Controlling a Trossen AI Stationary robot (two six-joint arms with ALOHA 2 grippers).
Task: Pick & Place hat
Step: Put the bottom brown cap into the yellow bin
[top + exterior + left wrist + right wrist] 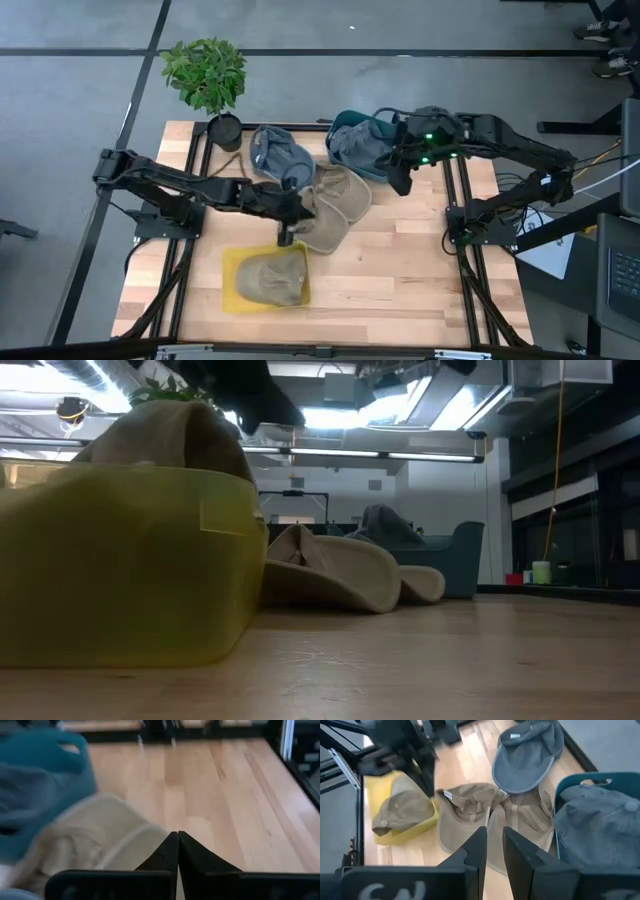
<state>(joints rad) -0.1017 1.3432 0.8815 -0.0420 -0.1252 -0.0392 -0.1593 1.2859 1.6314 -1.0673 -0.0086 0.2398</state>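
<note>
A tan hat (272, 278) lies in the yellow bin (232, 290) near the table's front. Two more tan hats (335, 205) lie overlapping mid-table, crown openings up (465, 815). A blue-grey hat (280, 155) rests behind them. Grey hats (360, 150) fill a teal bin (345, 122) at the far side. My left gripper (285, 236) hangs shut between the tan hats and the yellow bin, holding nothing (177, 840). My right gripper (400, 182) hovers beside the teal bin, above the tan hats, a narrow empty gap between its fingers (493, 840).
A potted plant (205, 75) stands at the table's far left corner. Bare wood lies to the right of the yellow bin and along the front edge (400, 280). Black frame rails run down both sides of the table (455, 230).
</note>
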